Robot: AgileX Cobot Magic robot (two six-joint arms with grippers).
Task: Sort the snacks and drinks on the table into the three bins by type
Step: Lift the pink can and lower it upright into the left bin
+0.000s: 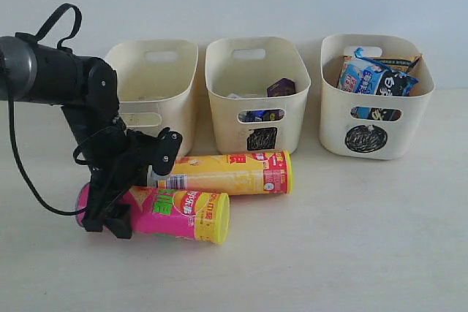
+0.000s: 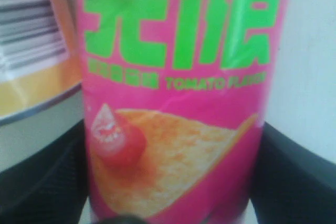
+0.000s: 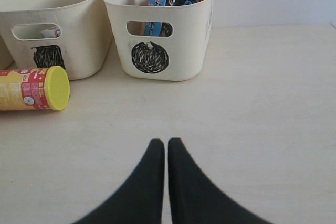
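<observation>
- The left tool [image 1: 110,217] is down at the left of the desk [image 1: 351,239], over the left end of the pink chip tube [image 1: 172,212]. Its black fingers [image 2: 42,187] sit against both sides of the tube with no gap to be seen, closed onto it.
- The pink chip tube lies on its side on the desk, its yellow lid pointing right.
- The left bin [image 1: 150,85] stands at the far left, behind the arm. Its mark is hidden.
- The yellow chip tube [image 1: 227,173] lies on its side just behind the pink one, in front of the middle bin, red band near its right end.
- The middle bin [image 1: 219,107], marked with a scribbled square [image 1: 262,139], holds a dark purple carton [image 1: 281,87].
- The right bin [image 1: 417,115], marked with a scribbled circle [image 1: 365,139], holds the blue-black packet [image 1: 380,80] and the orange packet [image 1: 398,60].
- The right tool [image 3: 166,150] hangs over bare desk nearer than the right bin, jaws pressed together, holding nothing.
</observation>
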